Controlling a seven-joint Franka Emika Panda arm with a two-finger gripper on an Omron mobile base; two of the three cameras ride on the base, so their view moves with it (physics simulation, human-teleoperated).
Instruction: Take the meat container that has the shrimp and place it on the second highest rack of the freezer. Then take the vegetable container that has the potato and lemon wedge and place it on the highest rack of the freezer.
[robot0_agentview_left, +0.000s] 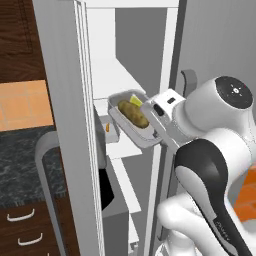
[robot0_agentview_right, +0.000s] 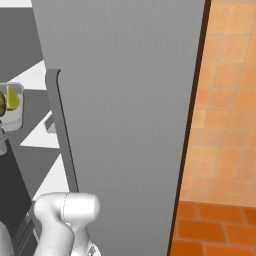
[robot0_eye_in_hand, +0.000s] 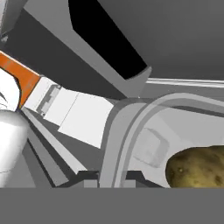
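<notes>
Already the shrimp (robot0_agentview_left: 107, 127) box sits on a freezer (robot0_agentview_left: 125, 60) shelf. Fingers pinch the rim of the tray (robot0_agentview_left: 131, 131) carrying potato (robot0_agentview_left: 133, 114) and lemon (robot0_agentview_left: 135, 101), at the gripper's (robot0_agentview_left: 152, 122) nine o'clock; top-shelf placing remains.

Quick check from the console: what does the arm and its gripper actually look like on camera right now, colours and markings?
The arm is glossy white with rounded shells and a black band wrapping one link, which carries small pale lettering too small to read. A pale round cap with a few tiny marks tops the upper joint. The hand is a white boxy block with a small black panel. The gripper has two small dark fingertips. No loose cables show.
</notes>
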